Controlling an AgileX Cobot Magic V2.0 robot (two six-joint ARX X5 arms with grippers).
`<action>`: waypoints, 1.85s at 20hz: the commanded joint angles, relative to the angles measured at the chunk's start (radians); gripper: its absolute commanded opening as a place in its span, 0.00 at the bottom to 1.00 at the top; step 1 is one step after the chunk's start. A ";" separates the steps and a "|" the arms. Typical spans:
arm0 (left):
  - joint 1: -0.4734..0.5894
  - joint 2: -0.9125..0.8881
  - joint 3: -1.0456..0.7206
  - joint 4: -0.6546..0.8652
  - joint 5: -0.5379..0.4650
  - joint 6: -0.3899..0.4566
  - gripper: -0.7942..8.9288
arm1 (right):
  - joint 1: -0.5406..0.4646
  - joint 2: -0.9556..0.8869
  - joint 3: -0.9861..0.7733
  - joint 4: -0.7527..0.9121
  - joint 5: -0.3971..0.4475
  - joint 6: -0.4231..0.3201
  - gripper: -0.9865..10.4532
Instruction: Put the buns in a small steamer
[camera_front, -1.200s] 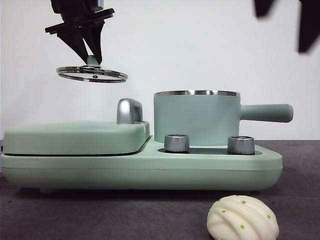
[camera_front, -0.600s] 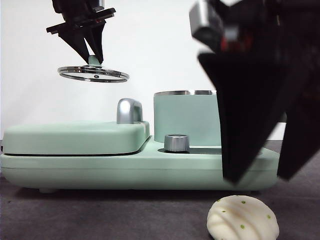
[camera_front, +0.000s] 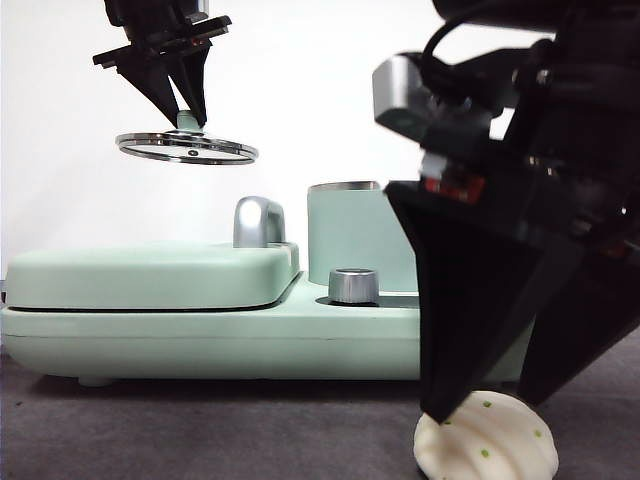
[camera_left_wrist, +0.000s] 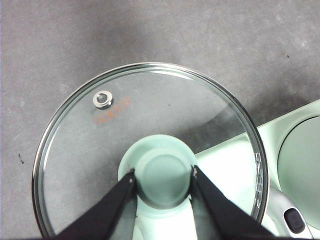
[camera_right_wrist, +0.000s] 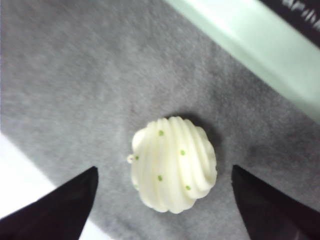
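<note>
Within the last second the right gripper (camera_right_wrist: 165, 200) has dropped from out of view to straddle, jaws wide, the ridged bun (camera_right_wrist: 173, 163) on the bench (camera_right_wrist: 65, 90); the left gripper (camera_left_wrist: 162, 175) clamps the lid (camera_left_wrist: 150, 145) aloft, leaving the small steamer (camera_front: 355, 240) uncovered.

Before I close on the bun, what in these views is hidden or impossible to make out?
- Small steamer: front view, the right gripper covers its right half and handle; its inside is not visible.
- Ridged bun: front view shows only its lower part; the right wrist view shows the jaws not yet touching it.
- Plain bun: in no view.
- Glass lid: left wrist view, its near edge is cut off, behind the left gripper.
</note>
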 joint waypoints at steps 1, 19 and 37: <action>-0.004 -0.010 0.047 0.023 0.003 -0.004 0.10 | 0.010 0.047 0.002 0.020 0.005 0.010 0.44; -0.004 -0.008 0.047 0.023 0.003 -0.005 0.10 | -0.034 0.111 0.476 -0.409 0.027 -0.028 0.25; -0.004 -0.005 0.047 0.024 0.003 -0.004 0.10 | -0.409 0.649 1.169 -0.644 0.061 -0.281 0.25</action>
